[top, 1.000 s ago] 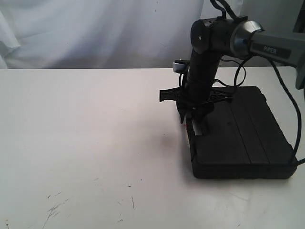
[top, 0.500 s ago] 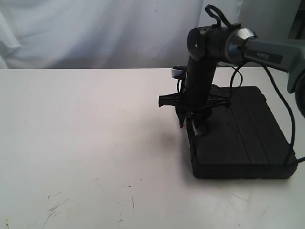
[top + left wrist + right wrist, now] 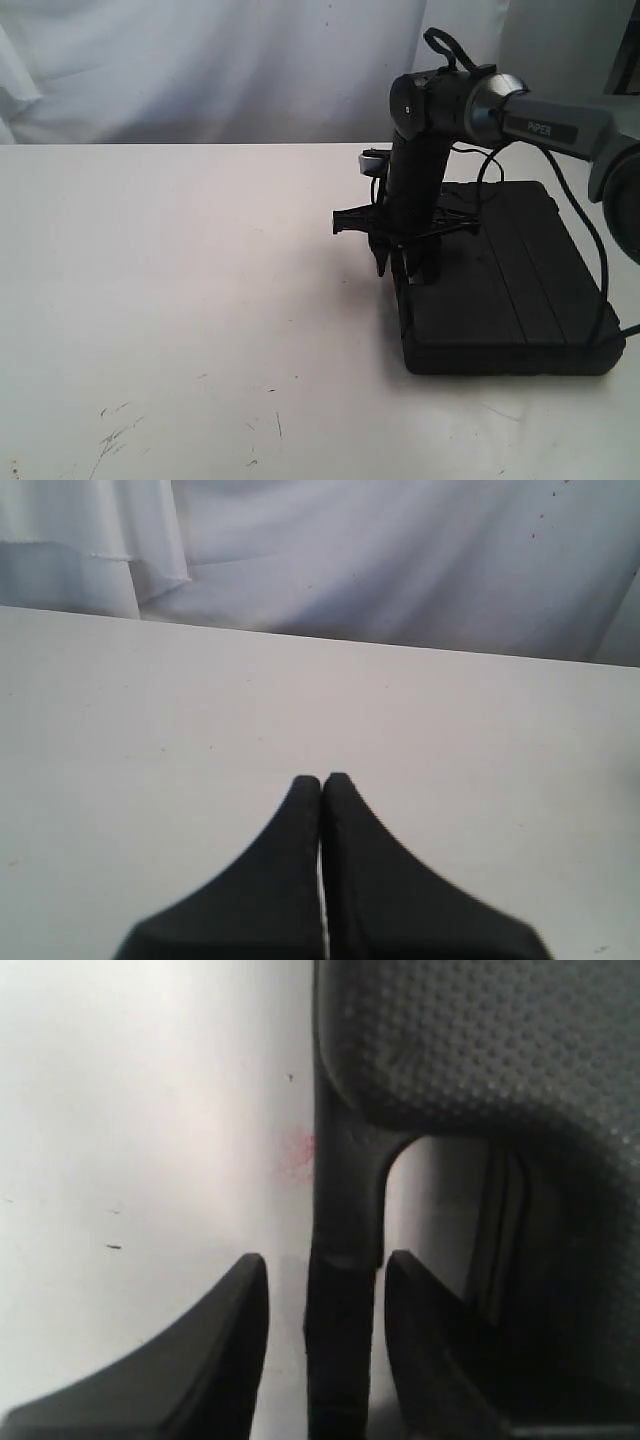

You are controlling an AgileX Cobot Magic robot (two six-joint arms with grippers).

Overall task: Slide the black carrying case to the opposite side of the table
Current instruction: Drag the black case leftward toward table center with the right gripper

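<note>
The black case [image 3: 510, 290] lies flat on the white table [image 3: 180, 280] at the right, ribbed lid up, with its handle edge facing left. My right gripper [image 3: 398, 268] points down at that handle edge. In the right wrist view the right gripper [image 3: 327, 1260] is open and straddles the thin handle bar [image 3: 345, 1210]: one finger is outside it over the table, the other is in the handle slot, with a gap on each side. The left gripper [image 3: 322, 778] is shut and empty over bare table, out of the exterior view.
A white cloth backdrop [image 3: 200, 70] hangs behind the table's far edge. Dark scuff marks [image 3: 115, 435] lie at the front left. A faint red spot [image 3: 297, 1150] sits on the table beside the handle. The right arm's cables [image 3: 590, 250] trail over the case.
The right arm's upper joint has shifted a little to the left and the gripper has settled lower at the handle. The case has hardly moved.
</note>
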